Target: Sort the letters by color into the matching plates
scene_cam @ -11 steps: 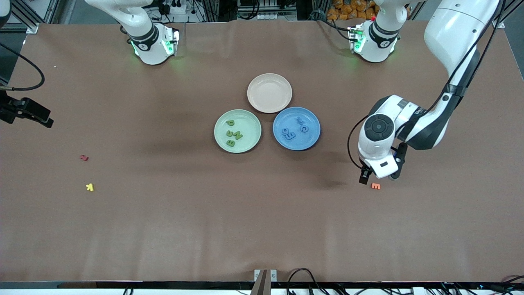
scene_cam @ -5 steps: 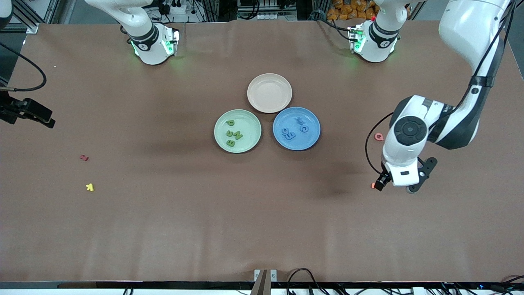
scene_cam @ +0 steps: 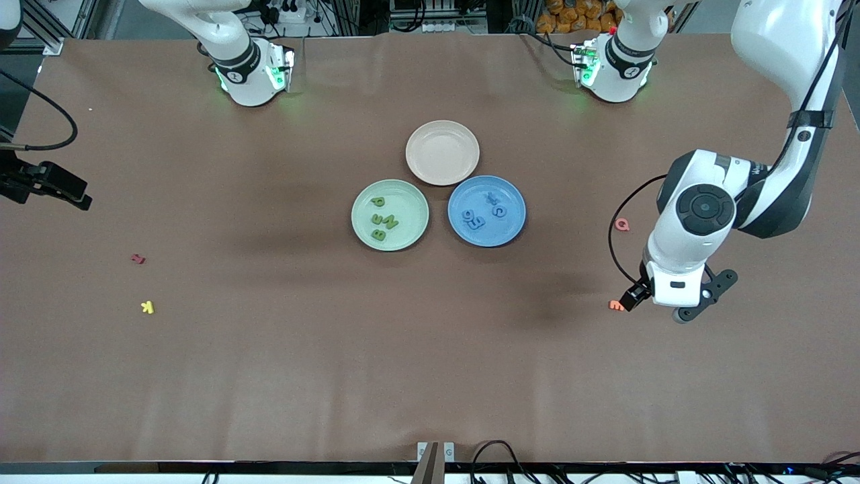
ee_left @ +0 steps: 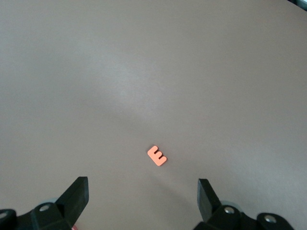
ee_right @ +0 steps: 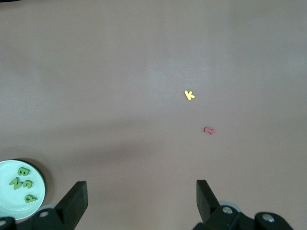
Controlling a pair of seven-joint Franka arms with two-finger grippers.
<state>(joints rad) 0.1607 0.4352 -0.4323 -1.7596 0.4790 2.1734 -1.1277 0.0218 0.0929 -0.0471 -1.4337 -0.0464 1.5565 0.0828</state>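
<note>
Green plate (scene_cam: 390,214), desk centre: four green letters (scene_cam: 383,220) in it. Blue plate (scene_cam: 486,210), beside it at 3 o'clock: blue letters (scene_cam: 482,212) in it. Pale plate (scene_cam: 443,152): bare.

Loose: orange E (scene_cam: 615,305), pink Q (scene_cam: 623,224), red piece (scene_cam: 138,258), yellow K (scene_cam: 147,307).

Left gripper (ee_left: 143,195): fingers spread, empty, has drifted toward its own end of the desk, uncovering the Q; E sits just beside it.

Right gripper (ee_right: 141,196): fingers spread, waiting.

Green and blue sorting appears finished.
</note>
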